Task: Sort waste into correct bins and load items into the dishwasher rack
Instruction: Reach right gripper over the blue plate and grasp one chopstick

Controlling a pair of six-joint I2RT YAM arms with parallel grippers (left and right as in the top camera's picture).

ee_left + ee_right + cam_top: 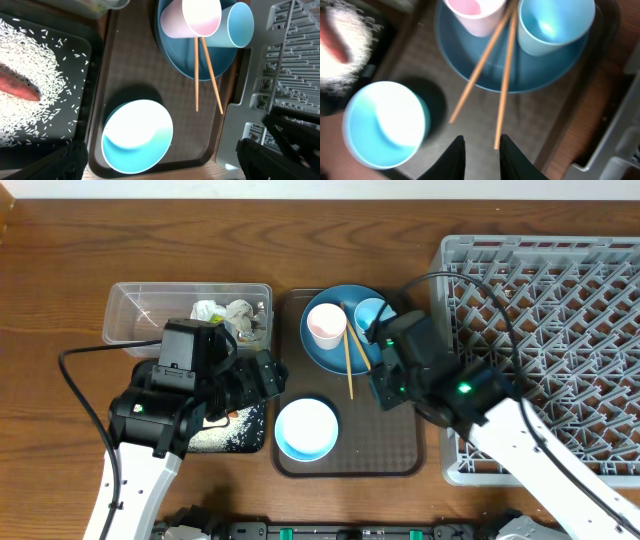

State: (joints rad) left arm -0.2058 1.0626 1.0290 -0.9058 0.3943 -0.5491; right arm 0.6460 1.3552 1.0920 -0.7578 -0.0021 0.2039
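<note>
**Waste sorted, chopsticks next**

Just left of the brown tray's far end, the clear tub [130, 310] holds the paper wads [240, 318]. Just left of the tray, the black bin [82, 115] holds rice [35, 55] and the carrot [17, 87]. Our left gripper [165, 157] hangs at the tray's left edge, jaws wide apart, empty.

On the tray sit the bowl [306, 428] and the plate [325, 355], which carries the pink cup [326, 325], the blue cup [372, 313] and the chopsticks [348, 360].

Our right gripper [481, 145] approaches the chopsticks from above, jaws narrowly apart, not clamped. We judge loading is starting: pinch, lift, carry right of the tray to the rack [560, 310], where we see nothing loaded.
</note>
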